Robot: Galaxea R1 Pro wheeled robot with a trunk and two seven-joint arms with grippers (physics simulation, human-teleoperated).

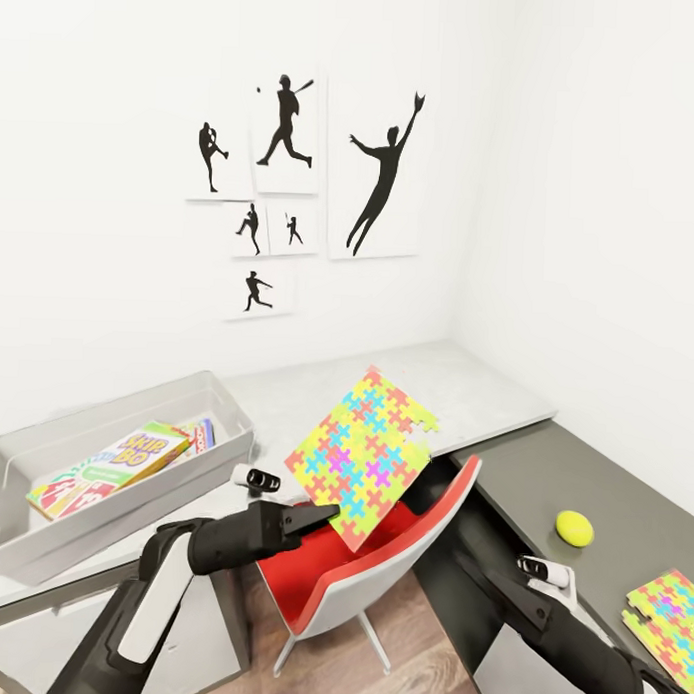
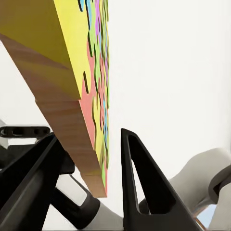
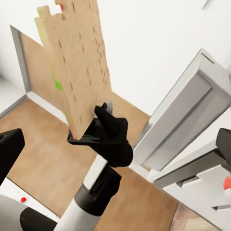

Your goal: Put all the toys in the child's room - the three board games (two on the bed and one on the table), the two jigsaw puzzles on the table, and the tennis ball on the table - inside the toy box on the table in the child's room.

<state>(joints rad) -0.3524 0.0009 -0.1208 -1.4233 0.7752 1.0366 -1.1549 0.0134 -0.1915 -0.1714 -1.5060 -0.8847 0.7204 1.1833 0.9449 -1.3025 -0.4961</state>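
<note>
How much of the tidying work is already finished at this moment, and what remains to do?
Done: the Skip-Bo box already lies inside the toy box, with another printed box beside it; a third cannot be made out. In hand: the left gripper holds one jigsaw puzzle by its lower edge, lifted above the red chair. Left: the tennis ball and the second puzzle on the dark desk section.

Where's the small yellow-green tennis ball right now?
In the head view the small yellow-green tennis ball lies on the dark grey lower desk section at right, beyond the flat multicoloured jigsaw board at the edge.
</note>
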